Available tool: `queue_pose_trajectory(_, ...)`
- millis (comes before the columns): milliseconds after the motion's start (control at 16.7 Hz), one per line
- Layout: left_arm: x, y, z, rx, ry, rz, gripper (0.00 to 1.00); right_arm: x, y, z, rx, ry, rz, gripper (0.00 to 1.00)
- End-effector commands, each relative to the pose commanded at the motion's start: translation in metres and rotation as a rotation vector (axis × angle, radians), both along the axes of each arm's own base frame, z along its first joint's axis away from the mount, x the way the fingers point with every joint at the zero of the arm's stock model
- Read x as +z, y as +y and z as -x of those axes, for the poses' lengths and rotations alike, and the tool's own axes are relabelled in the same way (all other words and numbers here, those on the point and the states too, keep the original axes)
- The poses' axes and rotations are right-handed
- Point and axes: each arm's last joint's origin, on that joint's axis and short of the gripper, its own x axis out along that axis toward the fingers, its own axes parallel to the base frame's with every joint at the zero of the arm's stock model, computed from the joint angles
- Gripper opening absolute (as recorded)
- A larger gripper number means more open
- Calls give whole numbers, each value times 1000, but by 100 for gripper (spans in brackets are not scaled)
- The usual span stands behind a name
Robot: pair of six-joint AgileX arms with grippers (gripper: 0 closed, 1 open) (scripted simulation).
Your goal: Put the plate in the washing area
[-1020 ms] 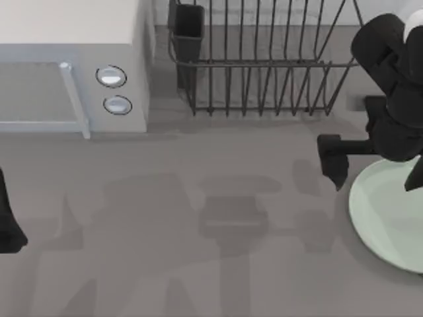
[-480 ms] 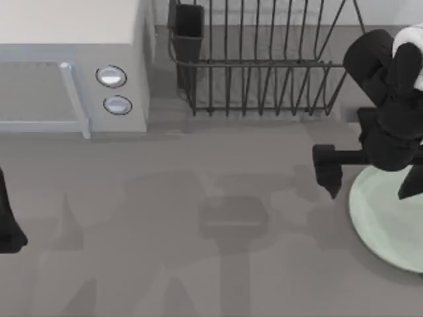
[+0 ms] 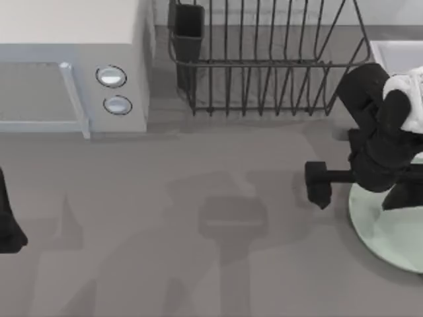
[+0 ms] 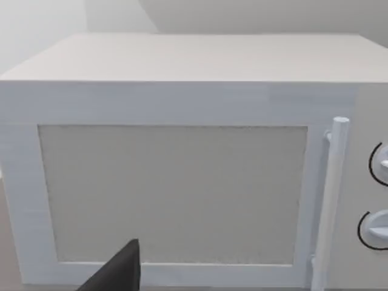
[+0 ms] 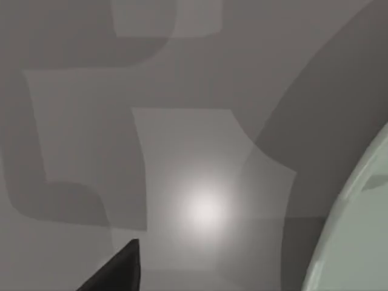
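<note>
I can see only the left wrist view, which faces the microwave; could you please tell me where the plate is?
Observer: The plate lies flat at the table's right edge.
Operator: Thank you. Is the right gripper on it?
Observer: The right gripper is open, just left of the plate, over the bare counter.
Operator: And where is the washing area?
Observer: The washing area sits at the far right, beside the dish rack.
</note>
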Motion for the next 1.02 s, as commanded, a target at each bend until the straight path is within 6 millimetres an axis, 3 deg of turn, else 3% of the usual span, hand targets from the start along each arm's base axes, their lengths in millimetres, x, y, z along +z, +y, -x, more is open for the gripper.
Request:
queue_pose_trajectory(180, 0, 0, 0, 0, 0, 0, 100, 0, 0, 0, 0, 0, 0, 100)
queue_pose_trajectory(960, 0, 0, 0, 0, 0, 0, 100, 0, 0, 0, 0, 0, 0, 2)
queue_pose_trajectory(1020, 0, 0, 0, 0, 0, 0, 100, 0, 0, 0, 0, 0, 0, 0)
